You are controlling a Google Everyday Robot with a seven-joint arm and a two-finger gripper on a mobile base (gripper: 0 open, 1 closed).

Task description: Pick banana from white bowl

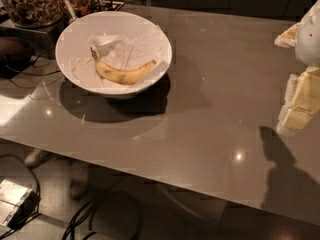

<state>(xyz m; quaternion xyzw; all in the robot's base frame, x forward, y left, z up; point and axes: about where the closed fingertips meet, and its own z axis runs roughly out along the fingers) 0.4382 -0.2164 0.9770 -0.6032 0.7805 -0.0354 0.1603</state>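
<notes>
**Entry: table, glossy grey-brown top**

We recorded one table (215,109) with a polished top that threw back small points of light. Directly on it, towards the far left, stood the white bowl (70,36), its shadow spread on the near side. Thin dark cables (30,81) lay along the left edge, just beside the bowl. We also listed the gripper (302,96), above the table's right edge, well apart from the bowl, its shadow on the surface.

Maybe lab kitchenette: jar (31,3), cables (95,216), gripper (298,106) at right.
</notes>
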